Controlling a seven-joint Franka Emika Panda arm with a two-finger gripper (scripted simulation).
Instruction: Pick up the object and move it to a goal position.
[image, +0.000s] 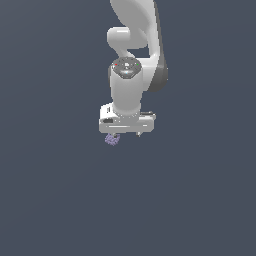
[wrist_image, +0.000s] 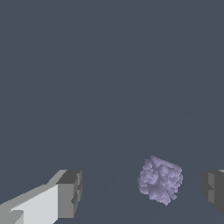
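I've got the white arm (image: 131, 75) hanging straight down over a plain dark floor (image: 55, 200), nothing else around it that I can see. At its end the gripper (image: 125, 134) sits low, and the jaws are apart, with a wide gap between the two dark fingertips (wrist_image: 70, 192) in the wrist view. Down to the small stuff: the purple blob (wrist_image: 160, 180) lies between those fingertips, but not centred, clearly closer to one finger than the other and touching neither. In the exterior view the blob (image: 112, 139) peeks out just under the gripper, toward the exterior view's left. I can't quite tell from here whether the fingertips are level with the blob or a touch above it, since the floor gives me no shadow to read. My call: I'm lining up the grasp, nothing lifted yet. To do it well I'd nudge sideways until the blob sits mid-gap, settle low enough to catch its widest part, then close gently, because that bumpy surface could roll or squirt out under an uneven pinch.
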